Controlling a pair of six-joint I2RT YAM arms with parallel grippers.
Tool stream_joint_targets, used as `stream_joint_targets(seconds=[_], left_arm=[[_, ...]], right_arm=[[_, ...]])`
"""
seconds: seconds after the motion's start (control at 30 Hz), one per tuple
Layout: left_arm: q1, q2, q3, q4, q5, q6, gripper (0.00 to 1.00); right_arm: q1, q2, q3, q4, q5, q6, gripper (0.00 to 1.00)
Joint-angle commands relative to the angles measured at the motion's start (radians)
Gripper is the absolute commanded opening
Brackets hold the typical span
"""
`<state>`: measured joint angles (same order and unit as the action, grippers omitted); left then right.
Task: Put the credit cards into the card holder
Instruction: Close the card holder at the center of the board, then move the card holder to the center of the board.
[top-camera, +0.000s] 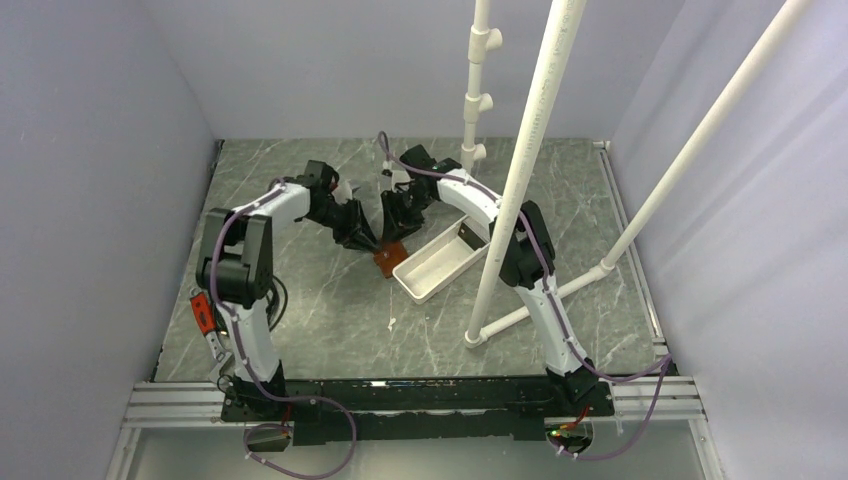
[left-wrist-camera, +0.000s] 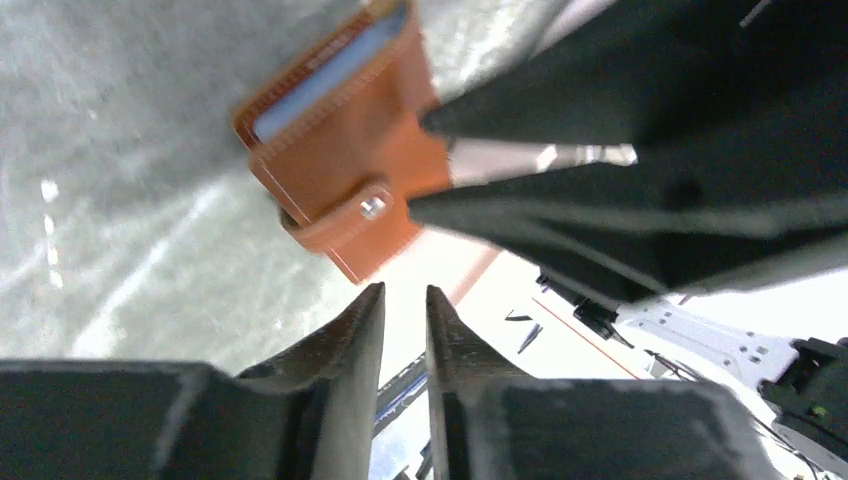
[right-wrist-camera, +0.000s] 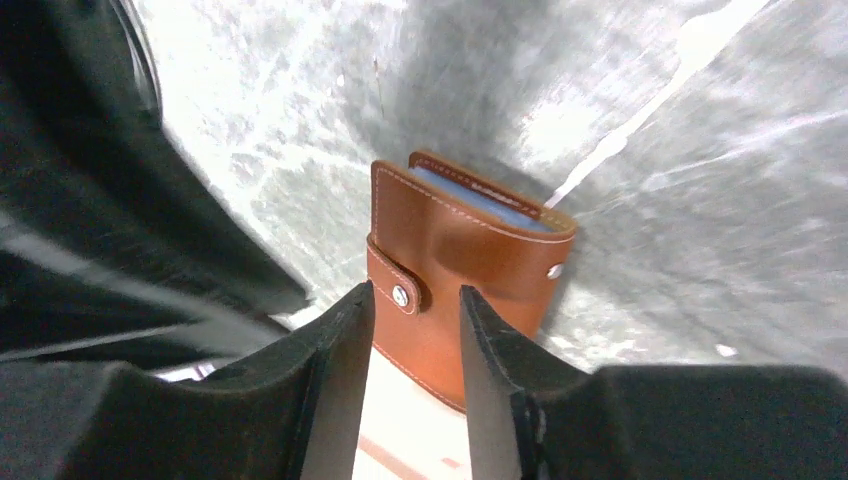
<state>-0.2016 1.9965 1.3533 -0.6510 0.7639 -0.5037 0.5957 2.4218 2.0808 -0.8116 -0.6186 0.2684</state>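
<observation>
The brown leather card holder (top-camera: 389, 261) lies on the table at the left end of the white tray. It shows in the left wrist view (left-wrist-camera: 340, 150) and the right wrist view (right-wrist-camera: 470, 250), folded, with its snap strap fastened. A blue credit card (left-wrist-camera: 330, 65) sits edge-up in its pocket and also shows in the right wrist view (right-wrist-camera: 480, 197). My right gripper (right-wrist-camera: 415, 292) is open, its tips just over the holder's strap side, nothing between them. My left gripper (left-wrist-camera: 405, 295) is open by a narrow, empty gap, just short of the holder. No other cards are clearly seen.
The long white tray (top-camera: 425, 275) lies just right of the holder, with a dark flat thing (top-camera: 470, 236) at its far end. White PVC pipes stand over the right half: a slanted one (top-camera: 525, 170), an upright one (top-camera: 480, 80) and a brace (top-camera: 700, 140).
</observation>
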Motion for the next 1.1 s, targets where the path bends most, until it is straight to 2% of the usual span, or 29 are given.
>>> stream_joint_targets(seconds=[0.0,0.1,0.17,0.23,0.3,0.4,0.57,0.8,0.87,0.9,0.97,1.07], left_arm=[[0.005,-0.164,0.029,-0.049,-0.053,0.048,0.33],[0.005,-0.192,-0.029,-0.016,-0.051,0.029,0.46],[0.005,-0.186,-0.07,0.037,-0.027,0.0,0.59],[0.005,-0.168,-0.105,0.109,-0.023,-0.035,0.62],[0.008,-0.151,-0.128,0.165,-0.051,-0.062,0.57],[0.033,-0.128,-0.167,0.278,-0.081,-0.108,0.43],[0.054,-0.036,-0.174,0.407,-0.047,-0.149,0.48],[0.054,0.058,-0.137,0.506,-0.015,-0.192,0.4],[0.055,0.07,-0.122,0.51,-0.013,-0.201,0.28],[0.054,0.078,-0.112,0.503,-0.014,-0.204,0.14],[0.063,0.081,-0.097,0.47,-0.031,-0.204,0.0],[0.115,0.066,-0.097,0.486,-0.027,-0.23,0.0]], right_arm=[[-0.037,-0.099,0.064,0.049,0.007,-0.014,0.44],[-0.043,-0.156,0.046,0.041,0.048,-0.023,0.56],[-0.048,-0.189,0.011,0.031,0.075,-0.031,0.61],[-0.055,-0.236,-0.062,0.054,0.084,-0.034,0.62],[-0.064,-0.296,-0.163,0.103,0.084,-0.026,0.62],[-0.082,-0.365,-0.276,0.139,0.073,-0.023,0.62],[-0.107,-0.46,-0.434,0.184,0.069,-0.032,0.62],[-0.131,-0.52,-0.516,0.219,0.051,-0.041,0.62],[-0.132,-0.525,-0.519,0.217,0.047,-0.045,0.62],[-0.133,-0.526,-0.521,0.215,0.044,-0.049,0.61],[-0.132,-0.533,-0.524,0.211,0.039,-0.054,0.6],[-0.141,-0.564,-0.545,0.217,0.064,-0.047,0.6]])
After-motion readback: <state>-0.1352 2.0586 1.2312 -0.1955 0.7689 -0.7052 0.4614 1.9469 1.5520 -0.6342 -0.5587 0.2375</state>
